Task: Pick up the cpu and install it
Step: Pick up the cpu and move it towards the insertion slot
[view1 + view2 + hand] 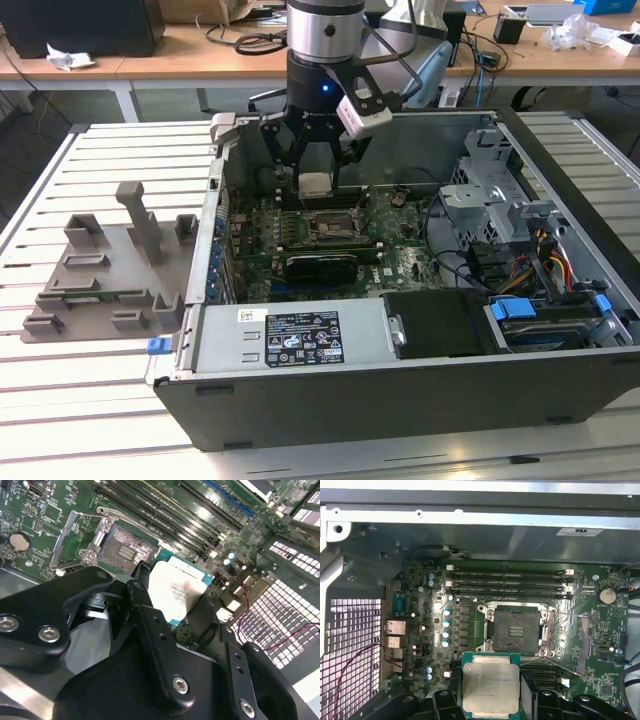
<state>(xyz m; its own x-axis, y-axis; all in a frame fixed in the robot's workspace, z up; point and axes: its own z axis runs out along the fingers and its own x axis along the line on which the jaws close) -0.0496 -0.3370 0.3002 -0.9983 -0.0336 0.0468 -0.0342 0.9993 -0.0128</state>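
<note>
My gripper hangs inside the open computer case, shut on the cpu, a flat square chip with a silvery top. In both wrist views the cpu sits level between the black fingers, held by two opposite edges. The open motherboard socket lies just below and a little ahead of the chip, its metal frame and lever swung open. In the exterior view the socket sits slightly nearer the camera than the gripper.
The grey plastic tray with upright blocks lies on the slatted table at the exterior view's left. Inside the case are memory slots, drive cages and cables at the right, and a power supply in front.
</note>
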